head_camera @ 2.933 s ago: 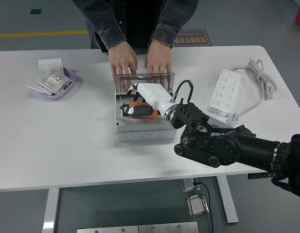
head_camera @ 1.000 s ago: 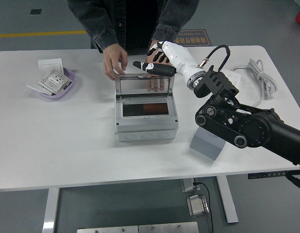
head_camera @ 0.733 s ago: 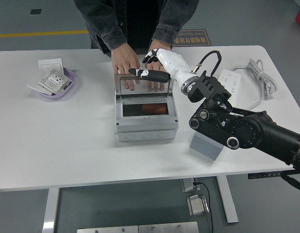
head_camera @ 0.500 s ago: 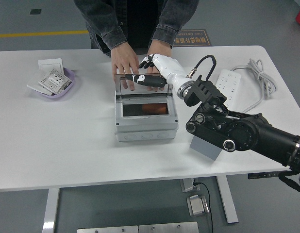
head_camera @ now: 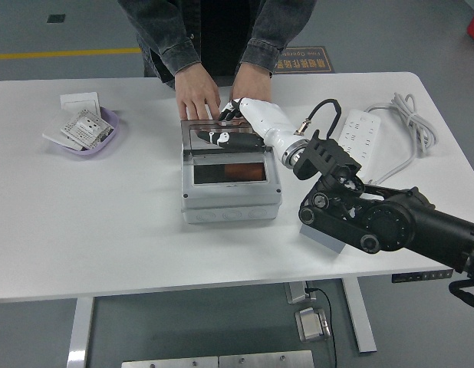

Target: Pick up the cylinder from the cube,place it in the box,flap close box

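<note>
The grey box point(head_camera: 231, 205) stands mid-table with its clear lid flap point(head_camera: 206, 135) raised at the back. An orange cylinder point(head_camera: 238, 169) lies inside, seen through the opening. My right hand point(head_camera: 225, 132), white with black fingers, reaches in from the right; its fingers are stretched out, holding nothing, and lie against the flap's upper part. The grey cube point(head_camera: 321, 237) sits right of the box, mostly hidden behind my right arm. A person's two hands point(head_camera: 197, 95) rest flat on the table just behind the box. My left arm is out of view.
A purple bowl point(head_camera: 105, 136) with paper packets and a white card point(head_camera: 79, 100) sit at the far left. A white power strip point(head_camera: 364, 142) with its coiled cable point(head_camera: 410, 116) lies at the right.
My right hand left the cylinder in the box, rose behind it, then came down and left onto the flap. The person's hands shifted slightly behind the box.
</note>
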Controlling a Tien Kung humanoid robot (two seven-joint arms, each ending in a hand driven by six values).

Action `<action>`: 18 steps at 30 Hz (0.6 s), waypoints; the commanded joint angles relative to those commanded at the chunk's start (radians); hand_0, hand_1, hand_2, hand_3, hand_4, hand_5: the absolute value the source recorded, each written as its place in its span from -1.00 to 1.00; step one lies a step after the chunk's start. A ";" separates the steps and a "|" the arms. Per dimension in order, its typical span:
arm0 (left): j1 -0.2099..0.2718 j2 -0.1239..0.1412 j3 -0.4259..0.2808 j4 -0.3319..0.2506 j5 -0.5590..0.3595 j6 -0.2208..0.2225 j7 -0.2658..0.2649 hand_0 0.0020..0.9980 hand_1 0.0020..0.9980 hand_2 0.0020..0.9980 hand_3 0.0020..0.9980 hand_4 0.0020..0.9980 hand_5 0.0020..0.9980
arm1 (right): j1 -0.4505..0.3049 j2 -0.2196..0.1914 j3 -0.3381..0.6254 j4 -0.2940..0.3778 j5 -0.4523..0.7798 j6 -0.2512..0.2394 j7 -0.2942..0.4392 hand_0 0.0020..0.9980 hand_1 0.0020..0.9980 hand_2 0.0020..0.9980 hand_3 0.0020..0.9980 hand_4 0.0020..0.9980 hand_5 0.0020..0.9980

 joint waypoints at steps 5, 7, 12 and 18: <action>0.001 -0.001 -0.001 0.000 0.001 0.000 0.000 0.33 0.39 0.25 0.24 0.43 -0.67 | -0.014 -0.018 -0.003 0.038 -0.024 0.000 -0.007 0.46 0.37 0.35 0.25 0.99 0.79; 0.002 -0.002 -0.002 0.000 0.003 0.000 0.001 0.33 0.39 0.25 0.24 0.43 -0.67 | -0.017 -0.022 -0.003 0.045 -0.031 -0.002 -0.009 0.46 0.37 0.35 0.25 0.99 0.79; 0.004 -0.004 0.002 0.000 -0.002 0.001 0.001 0.33 0.39 0.25 0.24 0.43 -0.66 | -0.021 -0.030 -0.005 0.055 -0.042 -0.013 -0.011 0.38 0.34 0.34 0.25 0.99 0.77; 0.004 -0.005 0.018 0.000 -0.016 0.003 -0.003 0.33 0.40 0.25 0.24 0.43 -0.66 | -0.031 -0.040 -0.018 0.071 -0.046 -0.020 -0.010 0.32 0.32 0.34 0.23 0.98 0.78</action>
